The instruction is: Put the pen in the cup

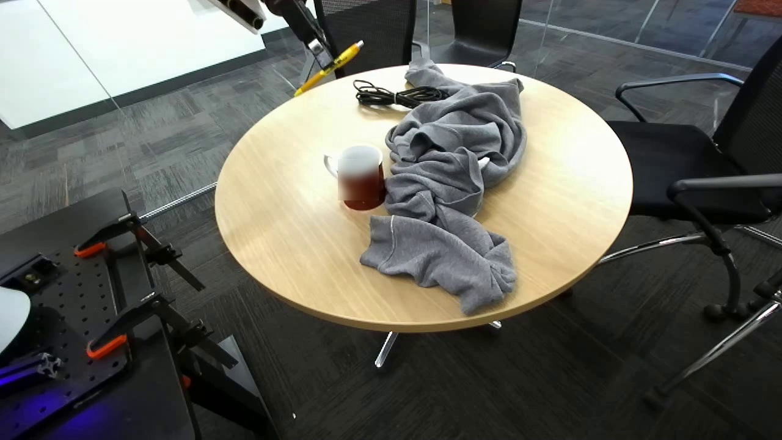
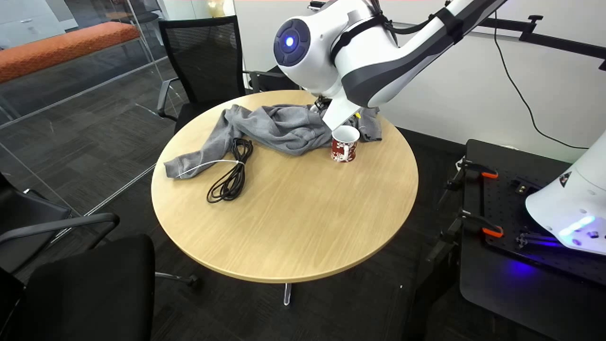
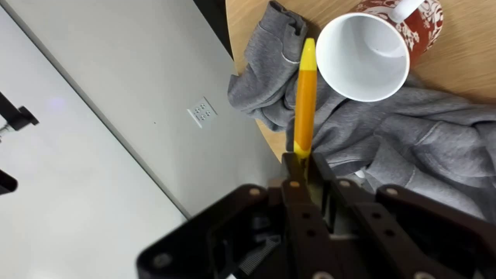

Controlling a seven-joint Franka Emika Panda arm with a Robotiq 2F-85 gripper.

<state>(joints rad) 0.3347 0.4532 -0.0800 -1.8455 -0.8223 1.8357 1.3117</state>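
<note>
The yellow pen (image 3: 306, 104) is pinched between the fingertips of my gripper (image 3: 305, 164) in the wrist view. Its far end points past the left side of the cup's rim. In an exterior view the pen (image 1: 347, 57) is held tilted in the air by the gripper (image 1: 328, 60), beyond the table's edge in the picture. The dark red cup (image 3: 421, 33) has a white inside and handle. It stands upright beside the grey cloth in both exterior views (image 1: 365, 192) (image 2: 343, 150). Only a small yellow bit of the pen (image 2: 358, 115) shows behind the arm there.
The crumpled grey cloth (image 1: 449, 247) lies across the round wooden table (image 1: 287, 244), touching or very near the cup. A coiled black cable (image 2: 232, 175) lies by the cloth's end. Chairs (image 1: 678, 146) stand around the table. A wall (image 3: 186, 97) is beyond the table edge.
</note>
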